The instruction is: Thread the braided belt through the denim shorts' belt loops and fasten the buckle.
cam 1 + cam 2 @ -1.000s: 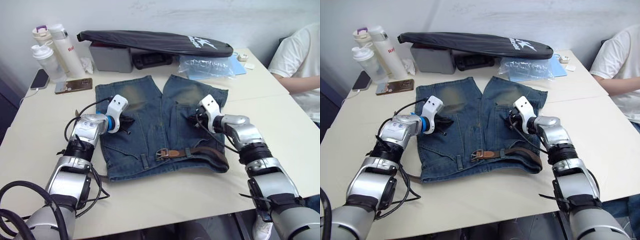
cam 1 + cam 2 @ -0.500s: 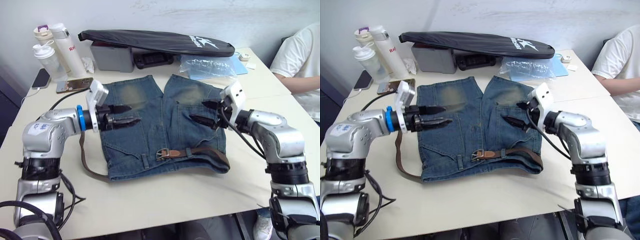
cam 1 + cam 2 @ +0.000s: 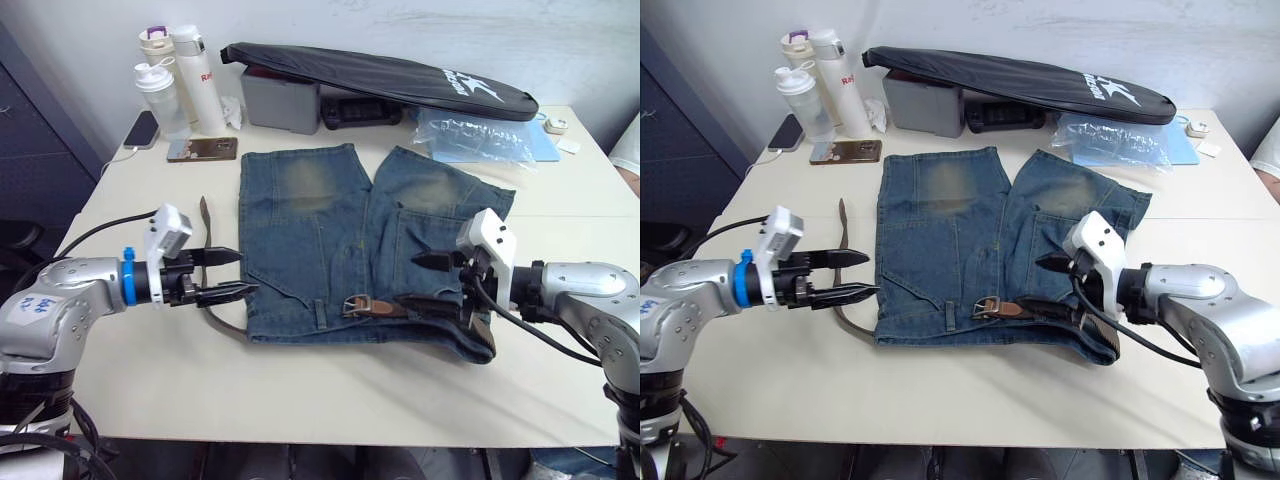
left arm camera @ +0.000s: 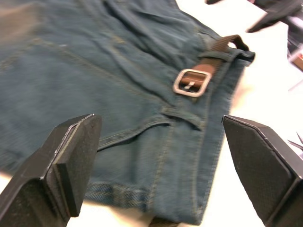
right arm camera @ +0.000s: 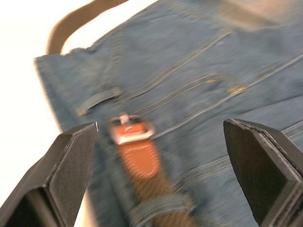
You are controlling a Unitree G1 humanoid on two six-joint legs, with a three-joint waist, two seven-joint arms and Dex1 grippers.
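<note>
denim shorts [image 3: 350,240]: flat on table [image 3: 300,400]
buckle [image 3: 356,305]: on waistband
left gripper [image 3: 228,274]: fingers apart, empty
right gripper [image 3: 428,280]: fingers apart, over braided belt [image 3: 430,308]

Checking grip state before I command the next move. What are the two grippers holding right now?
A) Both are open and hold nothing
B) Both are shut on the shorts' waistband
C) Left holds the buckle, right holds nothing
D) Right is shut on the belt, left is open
A: the left gripper hovers open beside the denim shorts, and the right gripper is open above the braided belt, neither clamping anything.
</note>
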